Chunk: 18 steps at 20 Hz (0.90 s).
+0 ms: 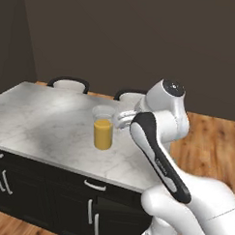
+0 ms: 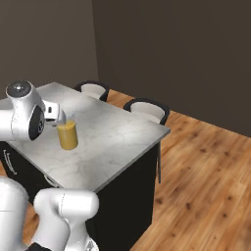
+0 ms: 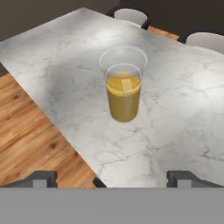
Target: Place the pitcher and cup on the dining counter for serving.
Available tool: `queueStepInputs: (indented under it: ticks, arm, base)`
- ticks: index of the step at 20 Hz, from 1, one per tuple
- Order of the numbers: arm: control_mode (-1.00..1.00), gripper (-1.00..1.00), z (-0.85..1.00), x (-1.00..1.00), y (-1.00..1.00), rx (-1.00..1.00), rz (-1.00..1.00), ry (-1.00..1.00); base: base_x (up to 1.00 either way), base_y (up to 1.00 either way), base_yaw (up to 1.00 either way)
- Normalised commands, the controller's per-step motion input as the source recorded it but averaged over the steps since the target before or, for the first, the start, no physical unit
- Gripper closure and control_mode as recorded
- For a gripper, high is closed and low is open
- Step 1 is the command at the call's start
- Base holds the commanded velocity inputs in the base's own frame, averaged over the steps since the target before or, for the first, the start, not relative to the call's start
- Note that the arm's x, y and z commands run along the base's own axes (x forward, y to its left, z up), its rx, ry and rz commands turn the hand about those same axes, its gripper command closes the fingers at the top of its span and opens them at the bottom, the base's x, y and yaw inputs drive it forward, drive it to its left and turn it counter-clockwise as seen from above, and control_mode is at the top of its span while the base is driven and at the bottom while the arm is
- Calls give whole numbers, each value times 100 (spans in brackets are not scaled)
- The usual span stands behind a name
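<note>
Landmark: dining counter, marble top, black cabinet base w/ silver handles, wood floor around it.

Left base view, L to R: counter top ran from the left edge across to the arm. Two grey-backed chairs stood along the counter's far side, tucked in close. Pitcher stood upright on the counter top, towards its near-right part, clear rim above, orange-yellow body below. Gripper was just right of the pitcher at rim level; contact couldn't be judged from this angle.

Right base view, L to R: gripper hung over the counter's left part, right beside the pitcher's top. Pitcher upright on the marble, well in from the counter's right-hand corner. Chairs along the counter's far edge.

Hand view, L to R: floor off the counter's left edge; pitcher stood mid-counter, upright, clear of the finger tips, which sat far apart at the bottom corners. Jaws spread fully wide, nothing between them, no hold on the pitcher.

Pitcher rested on the counter unsupported by the arm.
</note>
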Motion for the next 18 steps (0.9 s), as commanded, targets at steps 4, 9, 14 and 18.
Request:
queueStepInputs:
  ticks: [4, 9, 14, 18]
  arm:
    - [-100, -100, 1, -97, -15, 0, -5, -3]
    - [-100, -100, 0, -83, -21, 0, -9, -16]
    - [100, -100, 0, 0, 0, 0, 0, 0]
    - [100, -100, 0, 0, 0, 0, 0, 0]
  base:
    - [0, 0, 0]
    - [0, 0, 0]
    - [-100, -25, -37]
    - [-98, -4, -60]
